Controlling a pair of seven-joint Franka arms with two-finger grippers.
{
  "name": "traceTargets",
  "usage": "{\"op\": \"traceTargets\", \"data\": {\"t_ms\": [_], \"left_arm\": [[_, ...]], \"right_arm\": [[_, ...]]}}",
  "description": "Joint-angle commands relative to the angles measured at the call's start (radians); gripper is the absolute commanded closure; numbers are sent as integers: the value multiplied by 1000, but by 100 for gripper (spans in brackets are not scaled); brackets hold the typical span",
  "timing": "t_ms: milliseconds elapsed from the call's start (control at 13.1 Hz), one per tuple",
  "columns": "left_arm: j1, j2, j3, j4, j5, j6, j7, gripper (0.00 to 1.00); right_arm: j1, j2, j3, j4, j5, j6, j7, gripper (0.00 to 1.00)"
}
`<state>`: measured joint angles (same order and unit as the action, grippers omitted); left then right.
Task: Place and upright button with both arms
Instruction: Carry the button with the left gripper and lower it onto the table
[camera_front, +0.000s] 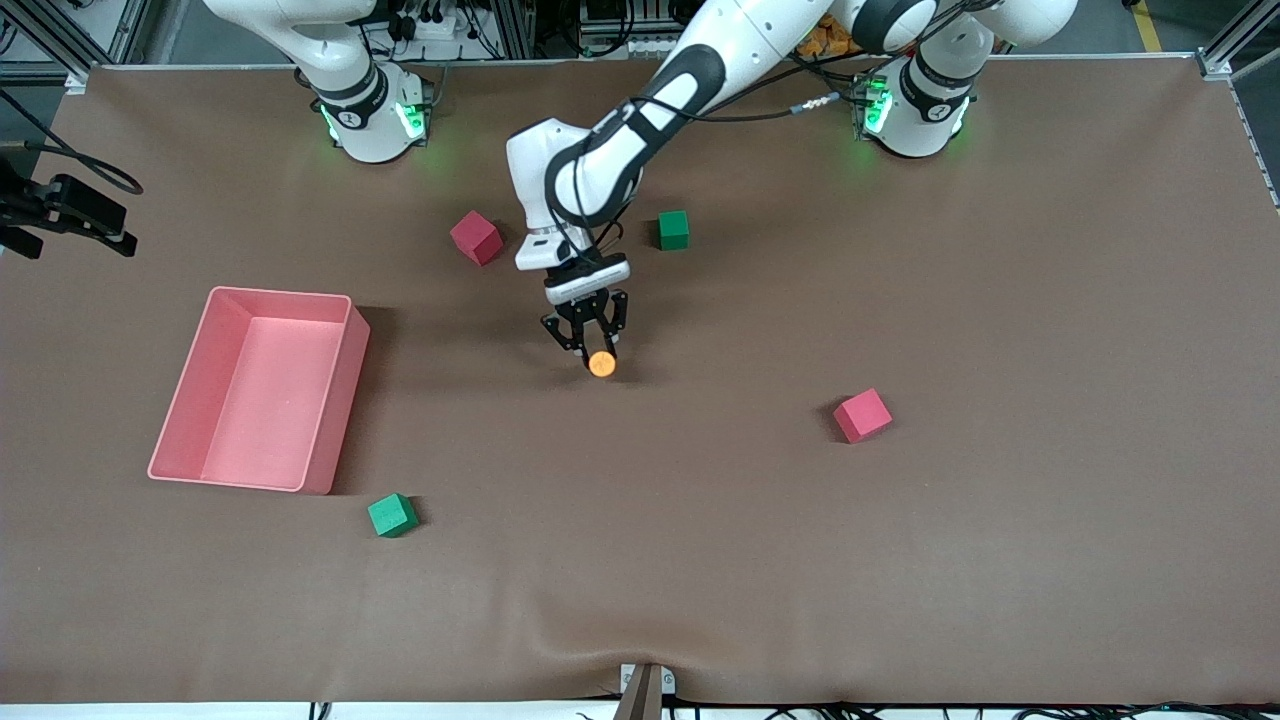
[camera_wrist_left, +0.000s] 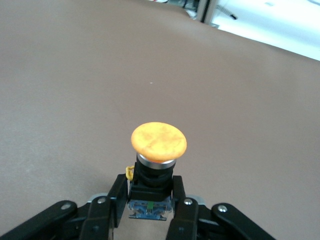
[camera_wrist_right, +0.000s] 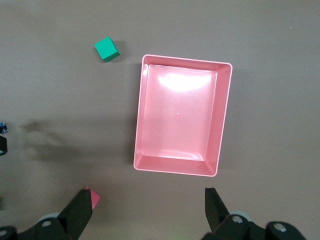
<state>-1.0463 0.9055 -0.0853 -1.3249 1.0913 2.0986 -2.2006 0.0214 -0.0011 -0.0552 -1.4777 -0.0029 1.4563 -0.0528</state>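
left hand (camera_front: 592, 345): clamped on the black body of the button (camera_front: 601, 364), orange cap outward, low over mid-table (camera_front: 700, 560), contact seemingly hidden | right hand (camera_wrist_right: 150, 210): at left edge of front view, fingers spread, empty, high over pink bin (camera_wrist_right: 225, 117) | red cube (camera_wrist_right: 91, 198) half hidden by finger

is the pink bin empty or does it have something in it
Empty. The right wrist view looks straight down into the bin and shows only its bare pink floor; the front view agrees.
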Motion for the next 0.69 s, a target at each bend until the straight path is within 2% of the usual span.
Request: {"op": "traceTargets", "data": {"t_ms": [0,153,458,610], "left_arm": [[-34,19,13,-16,119,-6,-44,100],[-54,70,15,-14,186,-49,-60,100],[-75,147,15,-16,355,-90,-233,100],[-75,159,13,-16,374,-103,-261,100]], "right_arm": [[-12,3,5,10,18,-10,-7,0],[-14,0,5,10,18,-10,-7,0],[-15,0,5,8,18,-10,-7,0],[-15,3,5,8,18,-11,-7,0]]}}
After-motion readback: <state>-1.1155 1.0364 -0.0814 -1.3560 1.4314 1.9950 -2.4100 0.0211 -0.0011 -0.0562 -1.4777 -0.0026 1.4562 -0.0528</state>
